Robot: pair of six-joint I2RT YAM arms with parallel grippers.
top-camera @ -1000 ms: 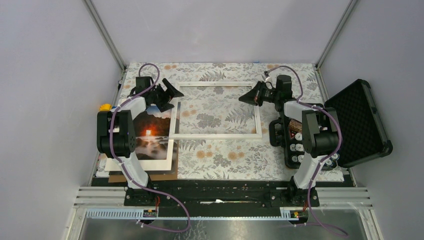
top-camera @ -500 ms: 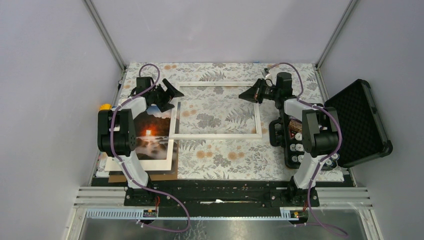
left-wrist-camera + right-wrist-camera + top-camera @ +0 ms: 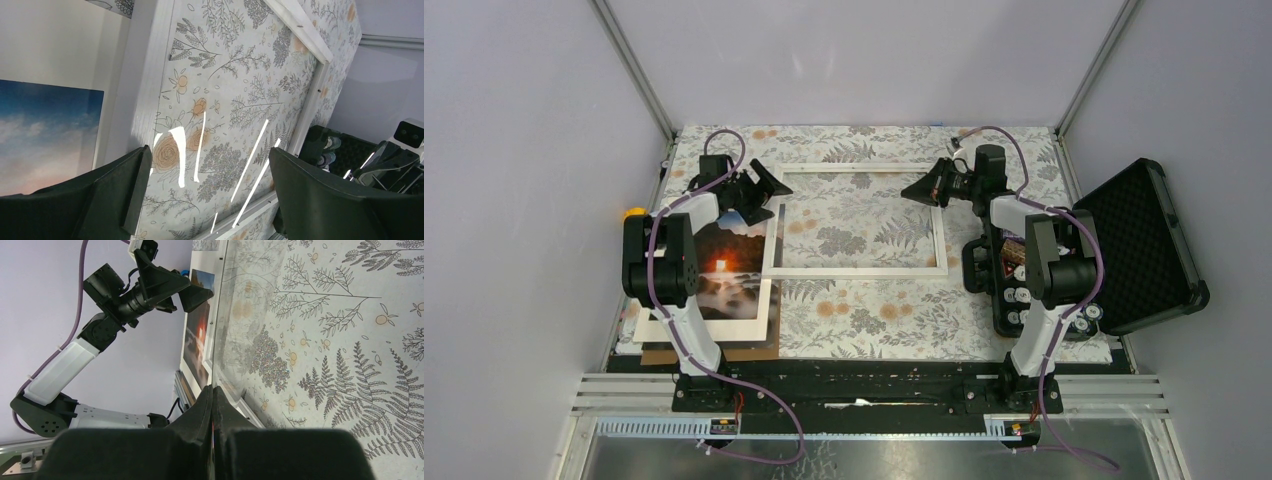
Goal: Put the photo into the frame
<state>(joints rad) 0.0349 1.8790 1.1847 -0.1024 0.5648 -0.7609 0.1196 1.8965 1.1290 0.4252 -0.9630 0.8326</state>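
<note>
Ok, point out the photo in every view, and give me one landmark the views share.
Top external: the photo lies left of centre, partly hidden by the left arm.
Left wrist: its blue sky sits at the left edge.
Right wrist: it is a narrow strip at upper centre, with the orange glow showing.
Landmark: the frame, whose left rail runs alongside the photo in all three views.

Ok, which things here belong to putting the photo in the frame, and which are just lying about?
For the job:
photo
frame
left gripper, open
right gripper, shut

Lying about:
white mat and brown board under the photo
open black case
small yellow thing at far left
</note>
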